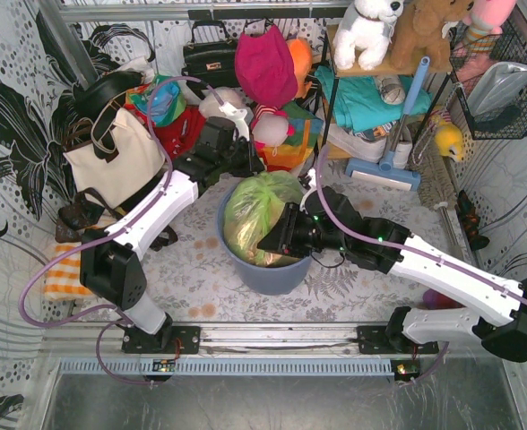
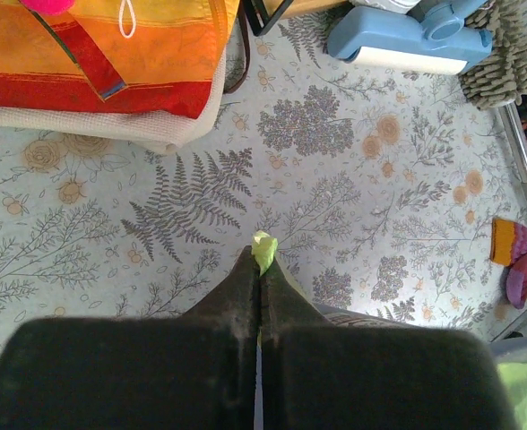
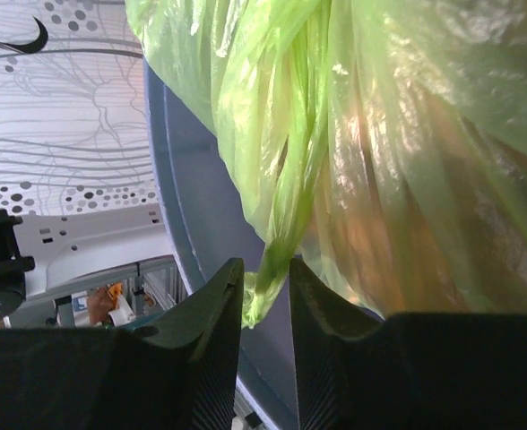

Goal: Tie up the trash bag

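Bag (image 1: pixel 256 208) is sitting in the blue bin (image 1: pixel 272 273) in the middle of the table (image 1: pixel 196 269). It bulges over the rim and you can see brown paper through the green film.

Left gripper (image 1: pixel 248 161) hangs just past the bin's far rim, about 11 o'clock, and it's clamped tight. On its wrist view the 2 fingers (image 2: pixel 237 296) are pressed together with a little green tip of the bag poking out between them.

Right gripper (image 1: pixel 268 242) comes in from 4 o'clock and sits over the near side of the bin. Its wrist view has a twisted strand of the bag running down between the 2 fingers (image 3: pixel 219 305). The gap is pretty narrow, but honestly I can't tell if they're pinching it or just straddling it.

Tote (image 1: pixel 111 161) is off at 10 o'clock, mop (image 1: pixel 384 170) at 2.
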`<state>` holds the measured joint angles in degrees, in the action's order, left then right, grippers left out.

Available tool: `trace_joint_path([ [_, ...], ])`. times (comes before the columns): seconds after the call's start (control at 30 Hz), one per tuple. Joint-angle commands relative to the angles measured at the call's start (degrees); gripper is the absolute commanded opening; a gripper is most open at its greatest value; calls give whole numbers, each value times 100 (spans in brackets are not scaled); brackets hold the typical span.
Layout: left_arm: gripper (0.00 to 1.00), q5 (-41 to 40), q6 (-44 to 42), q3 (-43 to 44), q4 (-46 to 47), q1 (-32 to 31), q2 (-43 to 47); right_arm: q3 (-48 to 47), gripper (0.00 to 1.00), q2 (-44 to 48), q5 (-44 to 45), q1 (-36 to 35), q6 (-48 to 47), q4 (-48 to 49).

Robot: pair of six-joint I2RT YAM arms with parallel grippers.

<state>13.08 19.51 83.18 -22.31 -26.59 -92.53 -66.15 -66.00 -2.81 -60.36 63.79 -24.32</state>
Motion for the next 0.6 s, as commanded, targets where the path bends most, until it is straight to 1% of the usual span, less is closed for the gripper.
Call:
trace_joint_path([
  [0.0,0,74,-56,-140,220,-15,134,71,26,-76,-15,6,280,327],
  [0.07,0,89,-57,-159,235,-13,129,43,17,-112,14,13,242,325],
  [0.13,0,85,-52,-168,240,-13,123,41,13,-102,55,9,236,320],
  [0.27,0,88,-52,-196,268,-20,146,111,0,-28,251,15,214,324],
  [0.4,0,85,-44,-214,279,-15,168,355,0,245,431,15,-27,730],
  [0.5,0,80,-44,-214,279,-16,182,710,0,528,549,15,-314,1311],
  [0.57,0,71,-44,-214,280,-12,176,1039,0,682,413,9,-517,1924],
])
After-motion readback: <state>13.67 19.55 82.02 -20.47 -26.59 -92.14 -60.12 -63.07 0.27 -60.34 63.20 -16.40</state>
